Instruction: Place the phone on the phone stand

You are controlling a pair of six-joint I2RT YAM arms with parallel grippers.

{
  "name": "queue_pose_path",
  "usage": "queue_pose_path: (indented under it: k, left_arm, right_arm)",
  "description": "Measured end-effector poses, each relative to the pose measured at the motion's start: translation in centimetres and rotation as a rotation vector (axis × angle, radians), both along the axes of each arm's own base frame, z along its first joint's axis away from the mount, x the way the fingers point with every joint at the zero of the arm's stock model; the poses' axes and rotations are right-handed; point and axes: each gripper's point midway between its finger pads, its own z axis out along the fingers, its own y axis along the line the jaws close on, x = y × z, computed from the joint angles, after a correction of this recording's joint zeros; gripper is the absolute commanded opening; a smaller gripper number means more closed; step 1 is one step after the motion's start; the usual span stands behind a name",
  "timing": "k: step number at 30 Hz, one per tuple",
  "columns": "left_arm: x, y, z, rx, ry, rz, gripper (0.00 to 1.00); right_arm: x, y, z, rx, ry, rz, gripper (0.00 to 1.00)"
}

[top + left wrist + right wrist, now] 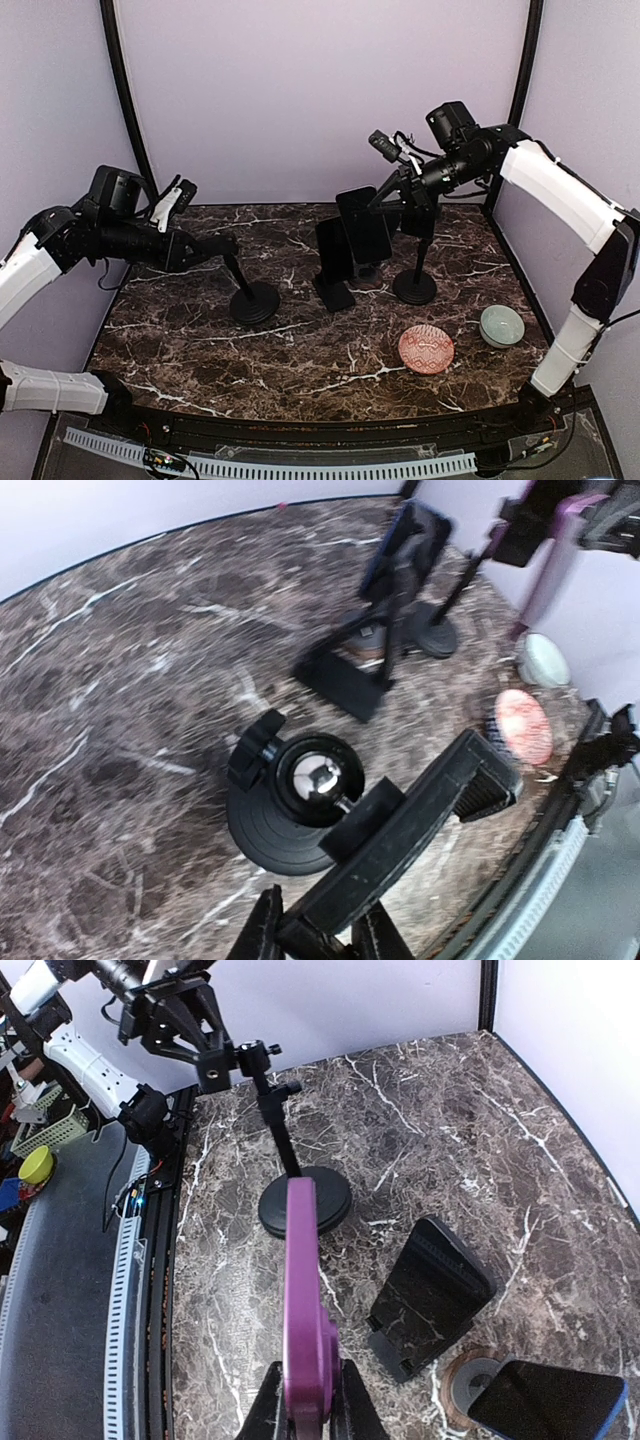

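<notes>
Two pincers are clamping: left gripper (pixel 318 925) steadying the phone stand (pixel 290 815), right gripper (pixel 305 1400) holding the phone (pixel 305 1290), which likely needs seating there next.

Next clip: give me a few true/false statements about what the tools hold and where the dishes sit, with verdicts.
1. The left tool grips the clamp head of a round-based stand. True.
2. The pink dish lies at the far left. False: it lies front right on the table.
3. The right tool holds a purple phone, edge-on to its wrist camera. True.
4. The green bowl is stacked in the pink dish. False: they sit side by side, apart.
</notes>
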Motion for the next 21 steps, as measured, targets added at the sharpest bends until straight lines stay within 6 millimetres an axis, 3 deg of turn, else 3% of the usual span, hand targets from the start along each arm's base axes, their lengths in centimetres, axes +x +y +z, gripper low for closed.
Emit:
queue_pose_path:
  k: [4,7,21]
  left_arm:
    - [-1.9,-3.4,3.1,-0.079,-0.006,-0.074,0.00]
    - [-3.0,-5.5,3.9,-0.105,0.014,-0.114,0.00]
    - [-5.0,-11.1,-1.6,0.031,0.092,-0.126,0.00]
  right_arm:
    - [0.3,-0.5,0.3,-0.006,-0.045,0.013,0.00]
    - [0.0,-0.6,-0.1,-0.016,-0.042,0.027,0.00]
    - [-0.2,-0.3,0.0,0.022,0.013,0.006,0.00]
